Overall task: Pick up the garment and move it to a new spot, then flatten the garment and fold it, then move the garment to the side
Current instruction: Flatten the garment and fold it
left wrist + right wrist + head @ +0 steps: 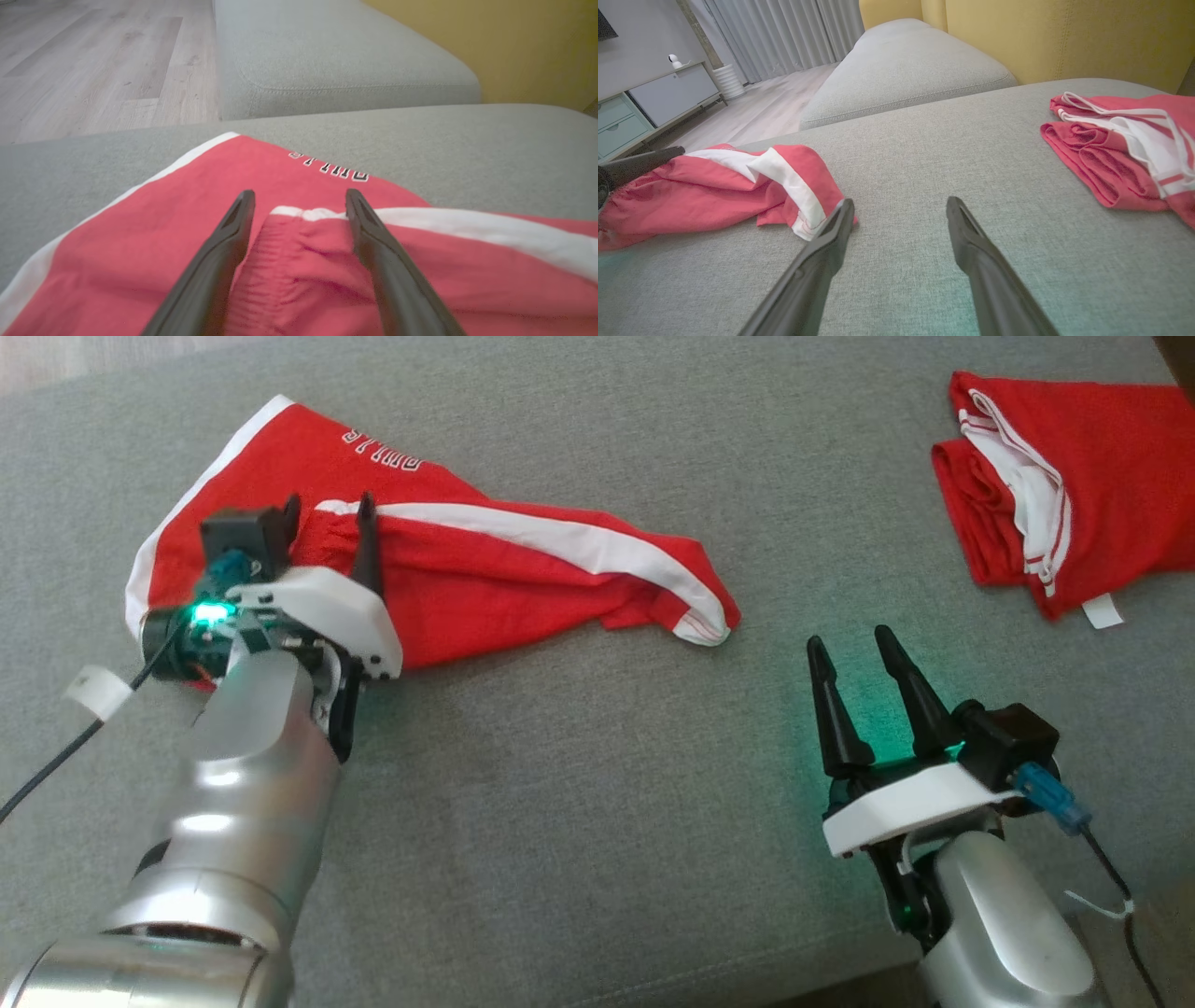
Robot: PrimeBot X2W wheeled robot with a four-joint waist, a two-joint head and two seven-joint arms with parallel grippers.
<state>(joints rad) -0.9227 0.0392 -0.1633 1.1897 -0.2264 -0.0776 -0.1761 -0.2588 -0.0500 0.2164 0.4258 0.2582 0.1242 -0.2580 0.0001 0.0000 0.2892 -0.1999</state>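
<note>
The red shorts [485, 579] lie crumpled on the left of the grey sofa [579, 784]. The left end effector [329, 502] is over their left part, fingers spread, gripping nothing. The right end effector [849, 639], near right, is also released, over bare sofa. A second red garment [1111, 476] lies folded at far right.

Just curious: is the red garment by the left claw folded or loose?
Loose, not neatly folded: the red garment sprawls crumpled across the grey cushion, its waistband bunched.
</note>
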